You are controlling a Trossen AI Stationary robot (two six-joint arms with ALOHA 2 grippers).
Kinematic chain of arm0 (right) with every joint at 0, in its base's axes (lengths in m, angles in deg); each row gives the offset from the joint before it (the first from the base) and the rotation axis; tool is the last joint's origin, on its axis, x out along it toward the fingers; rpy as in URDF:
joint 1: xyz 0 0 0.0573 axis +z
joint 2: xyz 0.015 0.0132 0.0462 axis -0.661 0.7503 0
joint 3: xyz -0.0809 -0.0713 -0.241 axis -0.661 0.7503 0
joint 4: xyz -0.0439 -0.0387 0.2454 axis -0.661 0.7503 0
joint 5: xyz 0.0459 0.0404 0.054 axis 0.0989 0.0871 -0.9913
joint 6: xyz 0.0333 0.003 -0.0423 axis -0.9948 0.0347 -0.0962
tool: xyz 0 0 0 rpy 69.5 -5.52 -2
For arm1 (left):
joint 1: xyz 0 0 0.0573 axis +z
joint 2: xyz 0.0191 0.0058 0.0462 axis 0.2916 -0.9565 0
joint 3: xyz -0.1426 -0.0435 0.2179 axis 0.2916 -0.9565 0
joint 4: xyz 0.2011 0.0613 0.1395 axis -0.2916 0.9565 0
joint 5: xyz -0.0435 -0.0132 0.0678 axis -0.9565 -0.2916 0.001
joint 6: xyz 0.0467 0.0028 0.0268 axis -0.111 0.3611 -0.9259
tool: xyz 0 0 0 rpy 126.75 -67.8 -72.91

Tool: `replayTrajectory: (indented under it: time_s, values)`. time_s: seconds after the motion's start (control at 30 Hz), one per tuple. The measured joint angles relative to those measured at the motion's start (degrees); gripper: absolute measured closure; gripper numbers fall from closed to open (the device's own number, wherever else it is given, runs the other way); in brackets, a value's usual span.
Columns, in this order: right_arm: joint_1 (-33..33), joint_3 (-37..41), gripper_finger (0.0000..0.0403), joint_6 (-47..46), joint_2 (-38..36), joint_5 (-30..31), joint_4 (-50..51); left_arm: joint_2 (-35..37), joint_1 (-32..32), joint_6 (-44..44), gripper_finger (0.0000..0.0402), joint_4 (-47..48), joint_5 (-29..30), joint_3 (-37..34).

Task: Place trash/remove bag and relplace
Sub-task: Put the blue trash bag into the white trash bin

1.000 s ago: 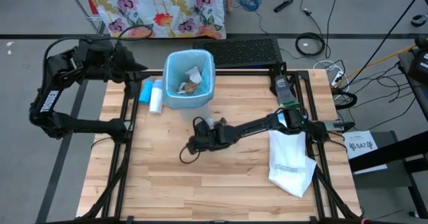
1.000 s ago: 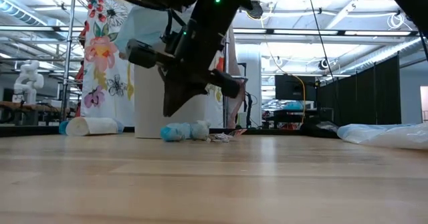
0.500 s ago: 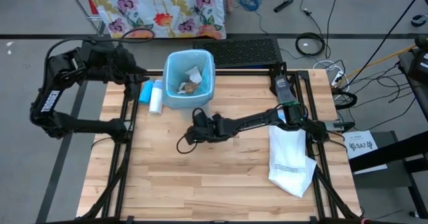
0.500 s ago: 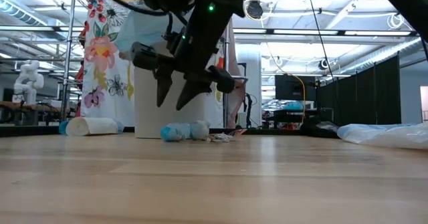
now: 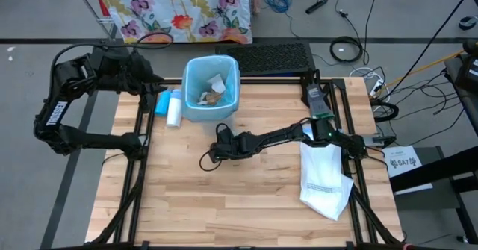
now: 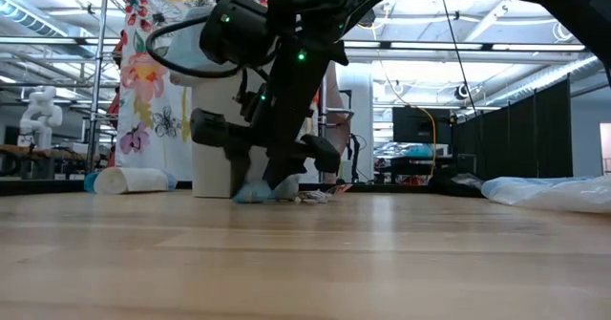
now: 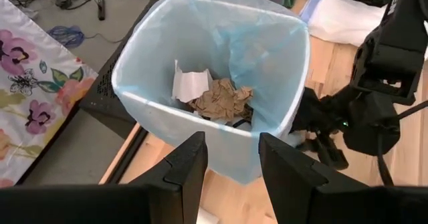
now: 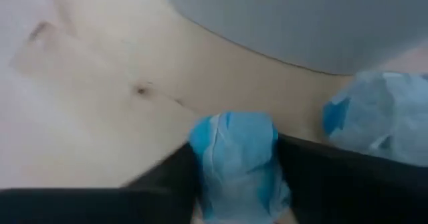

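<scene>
A bin lined with the light-blue bag (image 5: 211, 65) stands at the table's far edge; white and brown crumpled trash (image 7: 224, 98) lies inside it. More trash lies on the table in front of the bin: a light-blue scrap (image 8: 234, 150) and a second one (image 8: 378, 117) beside it. My right gripper (image 8: 234, 184) is down at the table, open, with a dark finger on each side of the first scrap. My left gripper (image 7: 233, 177) hangs open in the air left of the bin, holding nothing. My right gripper slants down from the table's right with its fingers (image 8: 314, 177) close against both sides of the light-blue scrap, which lies on the table. I cannot tell whether they touch it.
A blue-and-white cylinder (image 5: 172, 107) lies left of the bin. The white replacement bag (image 5: 323, 177) lies flat at the table's right edge. Small brown bits (image 6: 320, 196) sit near the scraps. The near half of the table is bare wood except at the right, where the white bag lies.
My right gripper has opened from shut. It has sunk from above the table down to the scraps in front of the bin, moving a little toward the far edge. The scraps lie where they were.
</scene>
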Motion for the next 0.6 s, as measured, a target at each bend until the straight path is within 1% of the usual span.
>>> replayTrajectory:
  time_s: [0.07,0.1,0.13,0.27,0.33,0.47,0.6]
  values:
    - [0.32,0.02,0.0326,1.26,-0.15,0.05,0.57,-0.38,0.02,-0.01,0.0259,0.00,0.01,0.00]
    - [0.44,0.02,0.0359,2.10,-0.48,-0.95,0.69,-0.66,0.02,-0.07,0.0259,-0.05,0.01,0.00]
    - [0.60,0.00,0.0372,2.85,-0.80,-2.61,0.80,-1.01,0.02,-0.07,0.0259,-0.04,0.02,0.00]
    - [0.89,0.32,0.0372,3.03,-3.36,-7.97,5.51,-2.27,0.02,-0.09,0.0259,-0.47,0.00,0.00]
    - [1.33,0.57,0.0372,3.19,-5.56,-8.44,9.38,-2.93,0.01,-0.09,0.0259,-0.56,0.00,0.00]
    - [2.28,0.32,0.0372,1.85,-12.56,-7.21,16.98,-4.17,0.02,-0.11,0.0259,-2.78,0.00,0.00]
    - [3.48,0.37,0.0376,-2.21,-18.79,-2.44,25.72,-5.46,-0.02,-0.77,0.0259,-5.63,-0.09,0.00]
